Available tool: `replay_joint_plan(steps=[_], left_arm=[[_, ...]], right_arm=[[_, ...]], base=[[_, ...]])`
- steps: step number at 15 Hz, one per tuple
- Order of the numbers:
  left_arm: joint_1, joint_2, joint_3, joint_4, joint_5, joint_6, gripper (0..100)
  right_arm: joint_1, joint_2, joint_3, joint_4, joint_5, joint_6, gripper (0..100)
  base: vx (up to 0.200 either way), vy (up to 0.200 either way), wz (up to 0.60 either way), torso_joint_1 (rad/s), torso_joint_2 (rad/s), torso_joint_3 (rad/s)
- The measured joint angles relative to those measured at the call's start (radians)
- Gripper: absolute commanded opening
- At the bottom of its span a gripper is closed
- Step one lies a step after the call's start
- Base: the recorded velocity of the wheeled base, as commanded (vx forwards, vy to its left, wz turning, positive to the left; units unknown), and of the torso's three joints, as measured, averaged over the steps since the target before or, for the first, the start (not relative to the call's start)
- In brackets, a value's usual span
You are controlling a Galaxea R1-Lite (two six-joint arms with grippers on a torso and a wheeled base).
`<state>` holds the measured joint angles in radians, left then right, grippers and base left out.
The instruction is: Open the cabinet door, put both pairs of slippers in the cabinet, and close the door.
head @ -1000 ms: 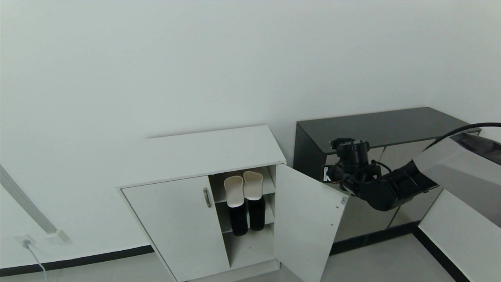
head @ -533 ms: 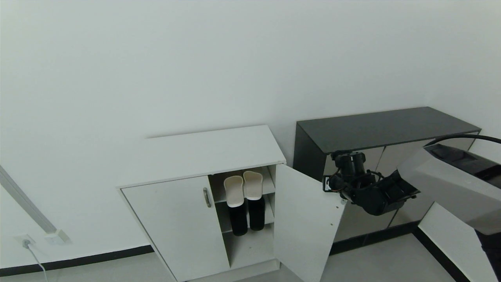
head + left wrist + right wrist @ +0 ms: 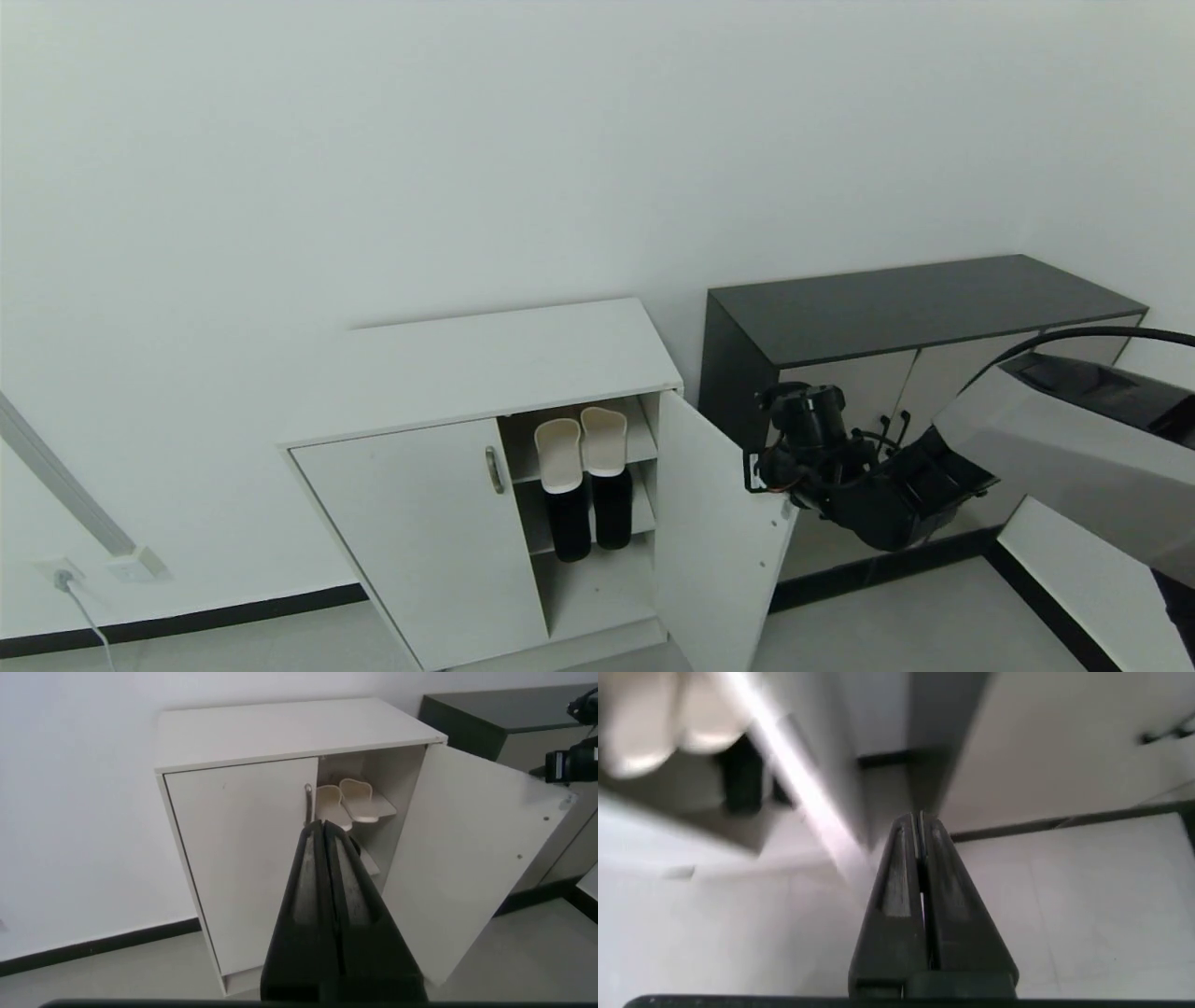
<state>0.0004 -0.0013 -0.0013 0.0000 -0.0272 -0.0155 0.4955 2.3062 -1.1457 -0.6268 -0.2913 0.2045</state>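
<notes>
The white cabinet (image 3: 485, 364) stands against the wall with its left door shut and its right door (image 3: 719, 523) partly open. Inside, a beige pair of slippers (image 3: 581, 448) rests on the upper shelf and a black pair (image 3: 590, 518) on the shelf below. My right gripper (image 3: 767, 467) is at the outer edge of the open door, on its outside face; in the right wrist view this gripper (image 3: 920, 821) is shut and empty, next to the door edge (image 3: 799, 775). My left gripper (image 3: 322, 833) is shut and empty, held back in front of the cabinet, facing the beige slippers (image 3: 353, 803).
A dark-topped cabinet (image 3: 896, 308) stands just right of the white one, behind my right arm. The shut left door carries a metal handle (image 3: 494, 469). A wall socket with a cable (image 3: 61, 579) sits low at the far left. Bare floor lies in front.
My right arm has moved left and down against the open door, and the door has swung a little toward the cabinet. The slippers have not moved.
</notes>
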Motion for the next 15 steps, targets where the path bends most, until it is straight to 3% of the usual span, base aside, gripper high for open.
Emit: replay_joint_plan(steps=[5, 10, 15], left_arm=[[0.001, 0.000, 0.000, 0.000, 0.000, -0.001, 0], [0.001, 0.000, 0.000, 0.000, 0.000, -0.001, 0], [0.000, 0.000, 0.000, 0.000, 0.000, -0.001, 0]], right_arm=[[0.101, -0.081, 0.155, -0.226, 0.003, -0.013, 0], [0.138, -0.103, 0.206, -0.244, 0.001, -0.044, 0], [0.188, -0.105, 0.216, -0.249, -0.001, -0.043, 0]], base=[[0.000, 0.000, 0.00, 0.000, 0.00, 0.000], [0.000, 0.000, 0.00, 0.000, 0.00, 0.000], [0.000, 0.000, 0.60, 0.002, 0.00, 0.003]])
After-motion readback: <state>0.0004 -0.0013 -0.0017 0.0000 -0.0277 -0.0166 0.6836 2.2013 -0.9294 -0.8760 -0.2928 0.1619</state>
